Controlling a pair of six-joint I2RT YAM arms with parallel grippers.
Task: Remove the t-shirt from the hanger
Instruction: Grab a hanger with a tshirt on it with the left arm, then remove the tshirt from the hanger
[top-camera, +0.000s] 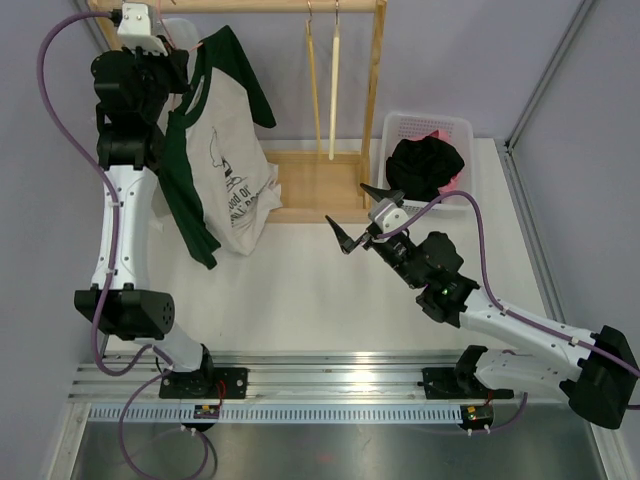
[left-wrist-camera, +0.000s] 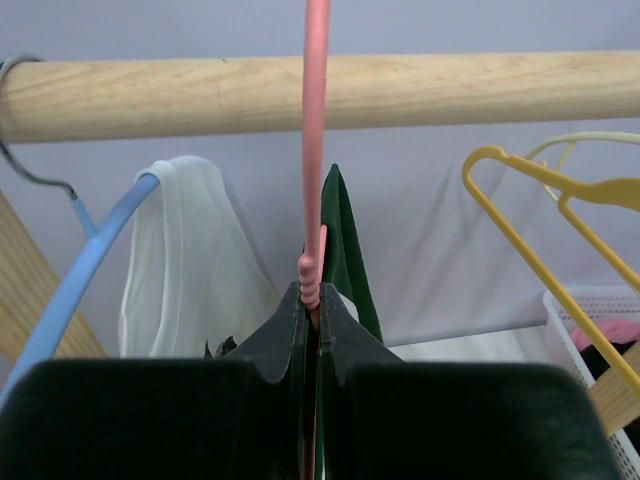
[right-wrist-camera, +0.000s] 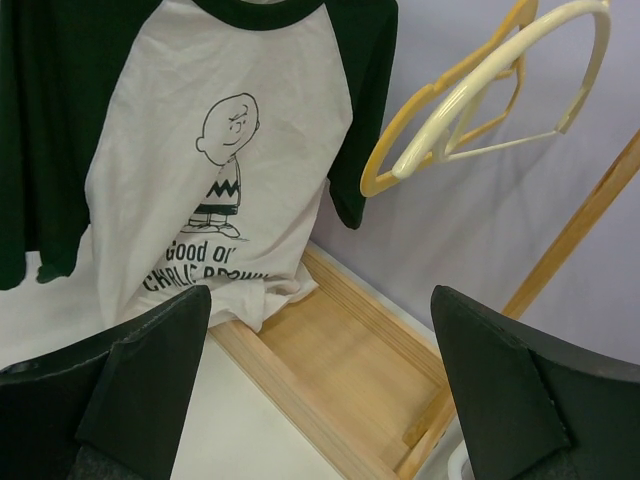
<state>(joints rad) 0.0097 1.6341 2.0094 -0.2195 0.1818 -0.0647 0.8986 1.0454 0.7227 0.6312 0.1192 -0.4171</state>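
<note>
The t-shirt (right-wrist-camera: 220, 150), white with dark green sleeves and a cartoon boy on the front, hangs on a pink hanger (left-wrist-camera: 315, 150) near the left end of the wooden bar (left-wrist-camera: 400, 90). Its bottom edge rests bunched on the wooden base (top-camera: 315, 185). The left claw (left-wrist-camera: 312, 300) is squeezed tight on the thin neck of that hanger, just under the bar. That neck is skinny and smooth, so I think it could slip or spin in the pinch if the claw lifts fast. The hook is already up off the bar, and if it goes sideways it may catch. Just beside it on the left is a blue hanger (left-wrist-camera: 80, 270) with a white cloth (left-wrist-camera: 185, 260), and a bump could knock that one. The yellow hanger (left-wrist-camera: 540, 240) on the other side is farther off, so it is less of a worry. The right claw (top-camera: 346, 203) is wide open and holds nothing. It hovers over the table (top-camera: 300, 300), well apart from the shirt and facing it. It must come in to pull the cloth, and it might grab only a thin fold. It might also tug so hard that the hanger twists out of the left claw. The bottom edge could drag and snag on the wooden base too. The basket (top-camera: 430, 117) of black clothes (top-camera: 425, 165) sits near the right claw, and a wide swing could hit it.
</note>
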